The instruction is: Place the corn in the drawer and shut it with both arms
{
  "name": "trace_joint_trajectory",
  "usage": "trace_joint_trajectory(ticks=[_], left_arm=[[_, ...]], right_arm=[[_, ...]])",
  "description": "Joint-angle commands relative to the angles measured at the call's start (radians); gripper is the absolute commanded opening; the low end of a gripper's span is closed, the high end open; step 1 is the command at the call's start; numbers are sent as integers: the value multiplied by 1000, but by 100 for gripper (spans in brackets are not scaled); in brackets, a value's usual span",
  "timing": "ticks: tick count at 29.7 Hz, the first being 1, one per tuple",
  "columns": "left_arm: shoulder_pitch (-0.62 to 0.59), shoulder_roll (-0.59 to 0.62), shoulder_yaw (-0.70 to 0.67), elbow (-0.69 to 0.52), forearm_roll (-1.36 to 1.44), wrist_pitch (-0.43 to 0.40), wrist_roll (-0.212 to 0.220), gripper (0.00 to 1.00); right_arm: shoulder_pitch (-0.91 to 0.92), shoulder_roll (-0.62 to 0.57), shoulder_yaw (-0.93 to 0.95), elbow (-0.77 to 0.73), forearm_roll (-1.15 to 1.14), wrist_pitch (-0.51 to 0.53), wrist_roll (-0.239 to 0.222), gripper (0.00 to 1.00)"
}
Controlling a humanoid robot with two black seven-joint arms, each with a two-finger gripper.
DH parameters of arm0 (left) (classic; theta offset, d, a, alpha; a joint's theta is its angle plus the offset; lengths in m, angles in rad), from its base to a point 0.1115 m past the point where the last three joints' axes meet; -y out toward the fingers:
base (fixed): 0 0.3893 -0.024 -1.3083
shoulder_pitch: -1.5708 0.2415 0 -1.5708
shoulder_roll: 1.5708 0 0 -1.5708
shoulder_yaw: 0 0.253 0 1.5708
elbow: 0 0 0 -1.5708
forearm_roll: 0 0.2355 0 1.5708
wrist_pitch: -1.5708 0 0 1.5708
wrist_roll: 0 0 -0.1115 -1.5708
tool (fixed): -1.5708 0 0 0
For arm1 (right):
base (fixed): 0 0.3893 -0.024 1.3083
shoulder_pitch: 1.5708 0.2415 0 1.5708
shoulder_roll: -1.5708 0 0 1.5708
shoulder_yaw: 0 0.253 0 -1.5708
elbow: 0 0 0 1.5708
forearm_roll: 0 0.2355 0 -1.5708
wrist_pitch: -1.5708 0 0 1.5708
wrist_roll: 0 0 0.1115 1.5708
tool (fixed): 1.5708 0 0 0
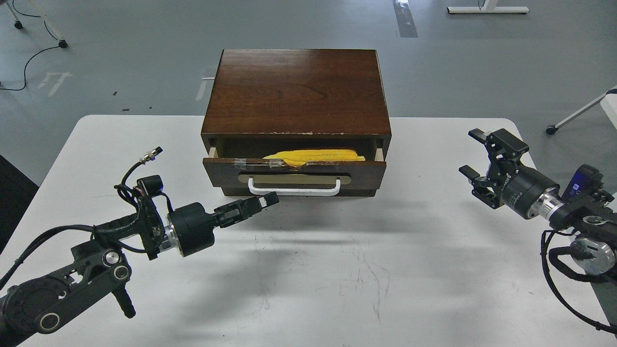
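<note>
The dark brown drawer [294,171] with its white bar handle [294,188] stands only slightly open in the wooden cabinet [296,91]. The yellow corn [315,155] lies inside it, only its top showing above the drawer's taped front edge. My left gripper [267,199] is shut and empty, its tips just below the handle's left end at the drawer front. My right gripper [471,154] is open and empty, well to the right of the cabinet above the table.
The cabinet stands at the back middle of the white table [337,270]. Grey floor lies beyond, with a cable [29,58] at the far left and a chair leg [573,115] at the right.
</note>
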Motion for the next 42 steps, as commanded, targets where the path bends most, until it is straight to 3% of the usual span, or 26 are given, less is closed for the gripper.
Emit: trace_joint_trajectory(ticks=[1,24,42], left_arm=[[-4,-5,3,9,1,21,-1,0],[-59,-59,4,84,1,32,27,0],[-85,-71,6,120,0,32,26,0]], right_arm=[[-2,1,0,1,-1,0,0,97],[-19,1,1,0,1,-12,0,97],[-19,2,3,1,1,-15,0,97]])
